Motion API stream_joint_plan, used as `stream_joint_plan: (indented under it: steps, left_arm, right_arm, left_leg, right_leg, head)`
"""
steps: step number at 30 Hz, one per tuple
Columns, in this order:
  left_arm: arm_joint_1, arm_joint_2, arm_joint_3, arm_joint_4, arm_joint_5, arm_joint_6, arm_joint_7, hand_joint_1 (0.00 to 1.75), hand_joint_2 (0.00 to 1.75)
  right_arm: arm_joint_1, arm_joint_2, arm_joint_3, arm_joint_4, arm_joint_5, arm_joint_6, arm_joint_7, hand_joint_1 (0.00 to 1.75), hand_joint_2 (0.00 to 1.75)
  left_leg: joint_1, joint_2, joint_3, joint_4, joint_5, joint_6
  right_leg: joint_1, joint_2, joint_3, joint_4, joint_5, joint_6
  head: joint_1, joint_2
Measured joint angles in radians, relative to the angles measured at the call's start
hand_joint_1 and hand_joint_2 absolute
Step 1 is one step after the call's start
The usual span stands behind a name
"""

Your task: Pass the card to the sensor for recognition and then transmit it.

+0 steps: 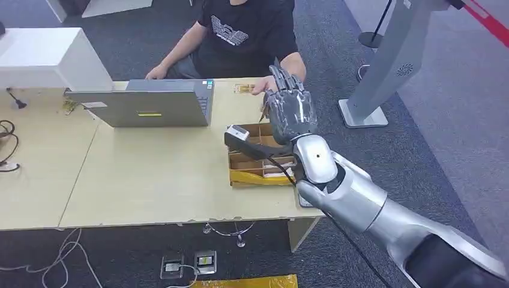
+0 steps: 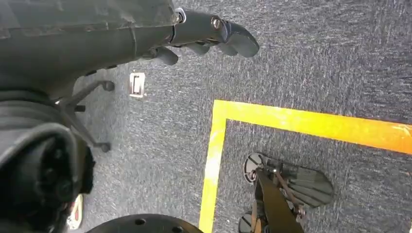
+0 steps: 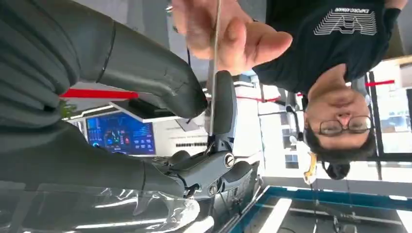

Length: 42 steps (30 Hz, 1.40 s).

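Right wrist view: we saw the right hand [image 3: 145, 97] pinching a thin edge-on card [image 3: 213, 73] btwn thumb & finger, a person's hand [image 3: 223, 34] gripping it too.

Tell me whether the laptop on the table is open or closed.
Open. In the head view the laptop has its lid raised, its back facing the robot, and part of its keyboard shows at the right side.

A pale wood-toned worktop [image 1: 150, 174] is seen, with a grey laptop [image 1: 150, 102]; beside the laptop, a brown box [image 1: 258, 162], seemingly yellow-fronted. The person's shirt [image 1: 252, 30] is black, white-printed.
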Motion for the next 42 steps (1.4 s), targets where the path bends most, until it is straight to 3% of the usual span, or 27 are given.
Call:
stream_joint_plan:
  steps: [7, 8, 9, 10, 19, 29, 42]
  left_arm:
    - [0.003, 0.000, 0.000, 0.000, 0.000, 0.001, 0.000, 0.00, 0.00]
    - [0.004, 0.000, 0.000, 0.000, 0.000, 0.001, -0.001, 0.00, 0.00]
    - [0.004, 0.000, 0.000, 0.000, 0.000, 0.001, -0.002, 0.00, 0.00]
    - [0.005, -0.001, 0.000, 0.000, 0.000, 0.001, -0.004, 0.00, 0.00]
    - [0.008, -0.002, 0.000, 0.000, 0.000, 0.007, -0.018, 0.00, 0.00]
    - [0.014, -0.003, 0.000, 0.000, 0.000, -0.001, -0.018, 0.00, 0.00]
    - [0.033, -0.003, 0.001, 0.000, 0.003, 0.005, -0.010, 0.00, 0.00]
  right_arm:
    - [0.000, -0.001, 0.000, 0.009, -0.007, 0.002, 0.008, 1.75, 1.75]
    - [0.000, -0.001, 0.000, 0.010, -0.011, 0.002, 0.008, 1.66, 1.75]
    - [0.000, -0.002, 0.000, 0.011, -0.016, 0.002, 0.009, 0.24, 1.75]
    - [0.001, -0.002, 0.000, 0.011, -0.016, 0.002, 0.009, 0.00, 1.75]
    - [0.015, -0.008, 0.012, 0.017, 0.020, -0.021, 0.026, 0.00, 1.75]
    - [0.046, -0.045, -0.006, -0.019, 0.048, 0.051, 0.079, 0.00, 1.75]
    - [0.212, -0.203, -0.325, -0.162, 0.128, 0.196, 0.081, 0.00, 1.75]
  left_leg:
    - [0.000, 0.000, 0.000, 0.000, 0.000, 0.000]
    - [0.000, 0.000, 0.000, 0.000, 0.000, 0.000]
    - [0.000, 0.000, 0.000, 0.000, 0.000, 0.000]
    - [0.000, 0.000, 0.000, 0.000, 0.000, 0.000]
    - [0.000, 0.000, 0.000, 0.000, 0.000, 0.000]
    - [0.000, 0.000, 0.000, 0.000, 0.000, 0.000]
    - [-0.001, 0.000, 0.001, 0.000, 0.000, 0.000]
  right_leg:
    - [0.000, 0.000, 0.000, 0.000, 0.000, 0.000]
    - [0.000, 0.000, 0.000, 0.000, 0.000, 0.000]
    - [0.000, 0.000, 0.000, 0.000, 0.000, 0.000]
    - [0.000, 0.000, 0.000, 0.000, 0.000, 0.000]
    - [0.000, 0.000, 0.000, 0.000, 0.000, 0.000]
    - [0.000, 0.000, 0.000, 0.000, 0.000, 0.000]
    - [-0.001, 0.000, 0.000, -0.001, 0.000, 0.000]
  head:
    - [0.000, 0.000]
    - [0.000, 0.000]
    - [0.000, 0.000]
    - [0.000, 0.000]
    - [0.000, 0.000]
    - [0.000, 0.000]
    - [0.000, 0.000]
